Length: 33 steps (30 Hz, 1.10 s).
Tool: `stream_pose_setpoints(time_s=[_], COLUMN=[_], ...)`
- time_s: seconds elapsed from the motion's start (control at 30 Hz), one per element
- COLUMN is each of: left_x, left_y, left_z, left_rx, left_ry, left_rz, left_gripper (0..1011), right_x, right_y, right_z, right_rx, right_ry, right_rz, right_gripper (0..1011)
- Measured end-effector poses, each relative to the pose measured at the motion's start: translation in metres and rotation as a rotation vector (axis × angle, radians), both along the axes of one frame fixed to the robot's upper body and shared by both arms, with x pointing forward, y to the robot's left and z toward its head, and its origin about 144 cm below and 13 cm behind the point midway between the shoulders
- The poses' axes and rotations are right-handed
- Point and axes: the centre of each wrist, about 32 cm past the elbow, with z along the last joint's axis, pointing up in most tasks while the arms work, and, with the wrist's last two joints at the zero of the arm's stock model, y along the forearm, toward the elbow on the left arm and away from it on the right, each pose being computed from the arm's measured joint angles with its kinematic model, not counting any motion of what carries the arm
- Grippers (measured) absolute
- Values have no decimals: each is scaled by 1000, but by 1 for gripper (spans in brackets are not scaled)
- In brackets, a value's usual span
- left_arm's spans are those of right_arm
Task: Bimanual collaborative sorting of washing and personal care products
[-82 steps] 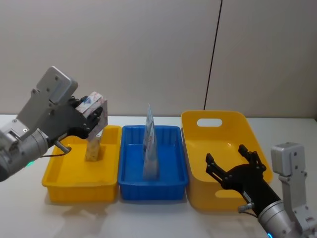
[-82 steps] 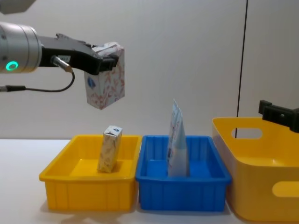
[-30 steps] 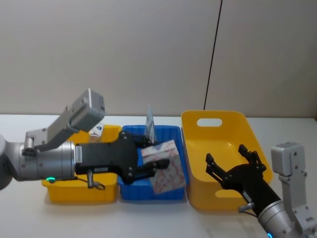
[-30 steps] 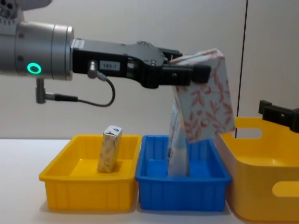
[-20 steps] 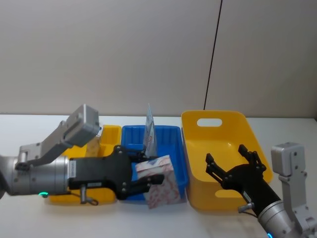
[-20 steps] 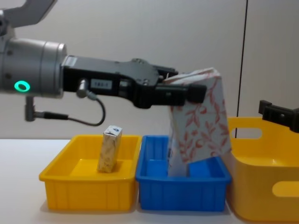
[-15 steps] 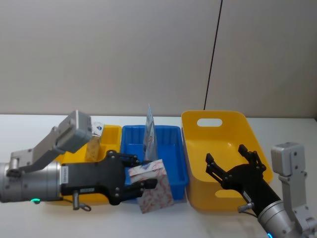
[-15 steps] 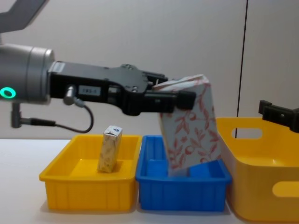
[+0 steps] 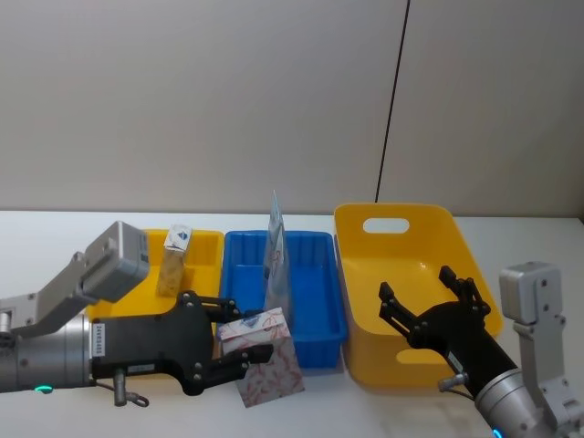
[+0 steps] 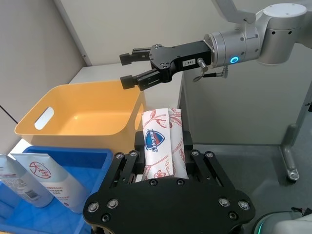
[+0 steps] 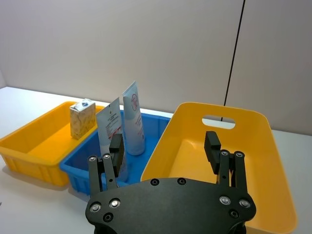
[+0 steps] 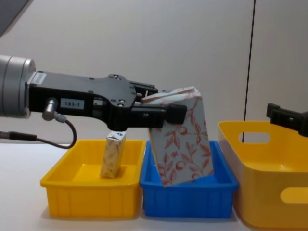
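Looks like we're mid-carry here: the left hand (image 12: 161,102) is clamped on the top end of a carton (image 12: 182,144) and holds it in the air just on the near side of the blue bin (image 12: 190,204), tilted and not touching anything. The right hand (image 9: 427,297) hangs off to the right of the blue bin, over the big yellow bin (image 12: 269,192) next door, fingers spread wide and holding nothing. My guess is a handoff is coming, so the next move needs the carton taken rightward past the blue bin's near rim and lined up between those open fingers, with the left grip kept firm until the right one closes. Could also just be a drop somewhere, hard to say. The carton itself is white card with a red-pink leaf print and a blue shield mark on top, and its top flaps look a bit crumpled. A second carton (image 12: 113,154) stands in the yellow tray (image 12: 91,202) left of the blue bin, and two squeeze tubes stand upright inside the blue bin.
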Motion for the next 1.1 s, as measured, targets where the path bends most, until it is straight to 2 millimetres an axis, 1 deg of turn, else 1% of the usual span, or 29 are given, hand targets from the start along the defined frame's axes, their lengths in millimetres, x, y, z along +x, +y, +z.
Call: stream_pose_setpoints(time_s=[0.63, 1.1], left_x=[-5, -6], left_y=[4, 5], left_z=[-1, -1], left_rx=[4, 5], left_ry=[-7, -8], left_rz=[0, 1], left_gripper=[380, 380], right_x=[2, 16], right_y=[-1, -13], right_z=[0, 3], right_rx=[6, 21], right_ry=[-9, -43], right_rz=[10, 142], right_gripper=[1000, 1000])
